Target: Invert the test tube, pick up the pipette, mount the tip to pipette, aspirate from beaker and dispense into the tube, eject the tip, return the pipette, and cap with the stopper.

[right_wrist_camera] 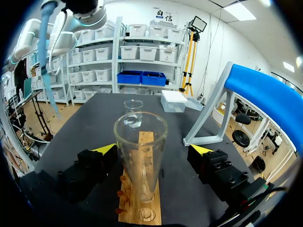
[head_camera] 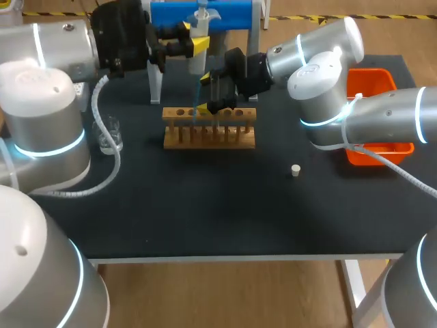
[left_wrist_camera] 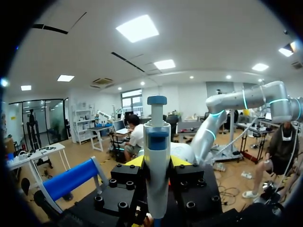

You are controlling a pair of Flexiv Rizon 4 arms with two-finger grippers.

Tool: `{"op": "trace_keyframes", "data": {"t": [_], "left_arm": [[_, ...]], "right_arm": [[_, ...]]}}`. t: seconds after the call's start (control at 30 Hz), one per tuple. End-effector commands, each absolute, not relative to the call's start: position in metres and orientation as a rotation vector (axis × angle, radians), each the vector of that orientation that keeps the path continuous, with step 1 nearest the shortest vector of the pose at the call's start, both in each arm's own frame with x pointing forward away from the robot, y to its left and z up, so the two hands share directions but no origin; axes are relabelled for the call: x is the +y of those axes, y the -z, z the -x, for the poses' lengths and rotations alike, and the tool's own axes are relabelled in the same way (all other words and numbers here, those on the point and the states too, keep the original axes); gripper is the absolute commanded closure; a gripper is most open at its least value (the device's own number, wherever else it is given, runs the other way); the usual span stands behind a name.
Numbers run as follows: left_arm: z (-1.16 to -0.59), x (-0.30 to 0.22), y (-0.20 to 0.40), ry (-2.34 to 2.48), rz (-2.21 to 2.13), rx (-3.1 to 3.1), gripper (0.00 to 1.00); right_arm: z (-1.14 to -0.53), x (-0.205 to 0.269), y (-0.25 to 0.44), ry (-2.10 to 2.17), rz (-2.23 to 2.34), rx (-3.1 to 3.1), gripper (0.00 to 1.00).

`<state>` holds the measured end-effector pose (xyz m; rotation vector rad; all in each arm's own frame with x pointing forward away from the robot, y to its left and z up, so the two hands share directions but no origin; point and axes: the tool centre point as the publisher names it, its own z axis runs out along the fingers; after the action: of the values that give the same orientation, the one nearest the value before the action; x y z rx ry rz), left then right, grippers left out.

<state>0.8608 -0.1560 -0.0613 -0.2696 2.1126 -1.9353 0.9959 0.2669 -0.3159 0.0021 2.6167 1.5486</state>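
Note:
My left gripper is shut on the white pipette, holding it upright above the back of the table. In the left wrist view the pipette stands between the yellow fingertips. A thin blue tip hangs from the pipette toward the wooden rack. A clear test tube stands mouth up in the rack. My right gripper is open, with one finger on each side of the tube and neither touching it. The glass beaker stands at the left. The white stopper lies to the right of the rack.
A blue pipette stand rises behind the rack. An orange bin sits at the right edge, partly behind my right arm. A white box lies beyond the beaker.

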Motion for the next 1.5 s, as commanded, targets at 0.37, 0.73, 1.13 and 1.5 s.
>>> {"op": "trace_keyframes", "data": {"t": [0.37, 0.73, 1.13, 1.5], "left_arm": [[-0.835, -0.159, 0.100, 1.963, 0.185, 2.100, 1.00], [-0.833, -0.169, 0.123, 2.007, 0.127, 2.115, 1.00], [-0.837, -0.175, 0.132, 2.025, 0.082, 2.135, 1.00], [-0.833, -0.176, 0.134, 2.034, 0.075, 2.117, 1.00]], "right_arm": [[-0.996, 0.266, 0.315, -1.548, 0.000, 2.620, 0.00], [-0.996, 0.266, 0.315, -1.548, 0.000, 2.620, 0.00], [-0.996, 0.266, 0.315, -1.548, 0.000, 2.620, 0.00], [-0.996, 0.266, 0.315, -1.548, 0.000, 2.620, 0.00]]}}
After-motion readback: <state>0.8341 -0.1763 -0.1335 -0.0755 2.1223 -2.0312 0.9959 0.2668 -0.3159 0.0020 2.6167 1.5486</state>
